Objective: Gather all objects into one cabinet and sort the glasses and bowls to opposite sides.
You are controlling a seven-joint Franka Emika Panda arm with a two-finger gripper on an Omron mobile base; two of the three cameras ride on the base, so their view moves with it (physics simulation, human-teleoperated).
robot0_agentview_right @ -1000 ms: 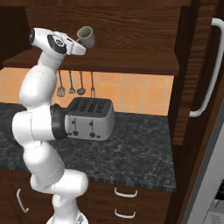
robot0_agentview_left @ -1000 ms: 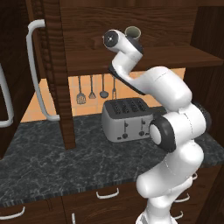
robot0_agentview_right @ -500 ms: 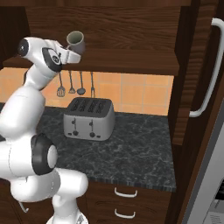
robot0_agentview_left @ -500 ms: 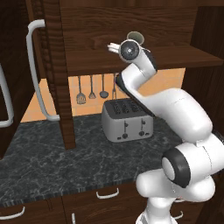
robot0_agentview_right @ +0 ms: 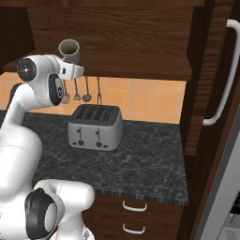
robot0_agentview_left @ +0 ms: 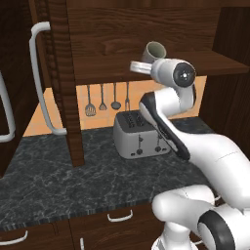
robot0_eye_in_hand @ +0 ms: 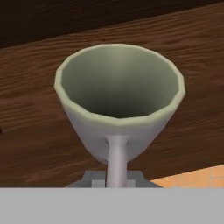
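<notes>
Swung rightward since a second ago, the gripper is clamped tight on the pale greenish-white cup — tilted, just above the cabinet shelf's front edge, the cabinet's back wall behind — toaster well below.

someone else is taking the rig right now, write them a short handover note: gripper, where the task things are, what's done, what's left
Gripper: shut on the grey mug, gripping it by its handle.
Grey mug: held up at the open cabinet, in front of its back wall and near the plank shelf, not set down yet; it looks tilted in the left base view.
Below: the toaster on the dark counter.
Done: mug picked up, now being drawn out of the cabinet.
Left: bring it clear of this cabinet, place it in the one cabinet meant for everything, release, then gather the rest.
</notes>
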